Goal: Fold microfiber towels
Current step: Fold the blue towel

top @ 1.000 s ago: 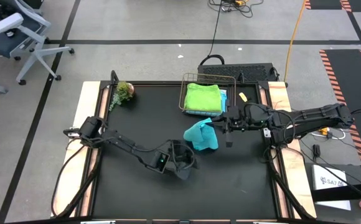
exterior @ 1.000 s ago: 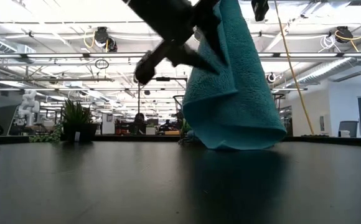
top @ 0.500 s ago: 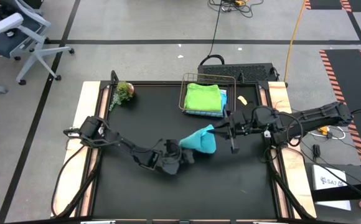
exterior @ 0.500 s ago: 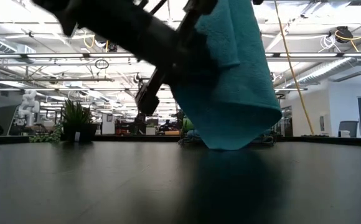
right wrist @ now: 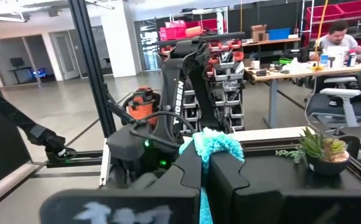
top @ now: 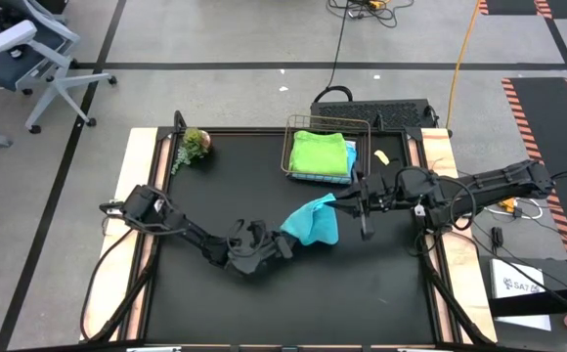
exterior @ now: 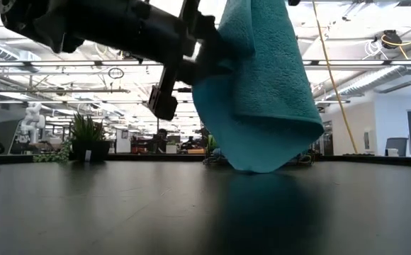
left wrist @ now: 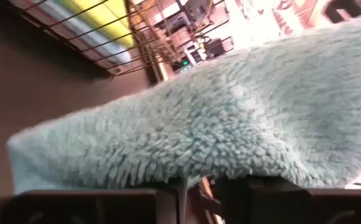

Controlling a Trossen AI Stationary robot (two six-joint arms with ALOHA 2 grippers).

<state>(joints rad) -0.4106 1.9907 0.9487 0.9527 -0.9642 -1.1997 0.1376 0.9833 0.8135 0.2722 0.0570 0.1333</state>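
Hanging over the middle of the black table, the small fluffy teal towel droops from the right gripper. The right gripper pinches one corner tight; the left gripper is open against the towel. Pulling too hard could yank a corner free.

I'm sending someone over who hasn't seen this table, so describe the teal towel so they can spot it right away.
Start at the black table and find the wire basket at its far edge, stacked with folded cloths, lime green on top. Just in front of it, the teal towel hangs in the air, pinched by the right gripper. It is the only cloth outside the basket.
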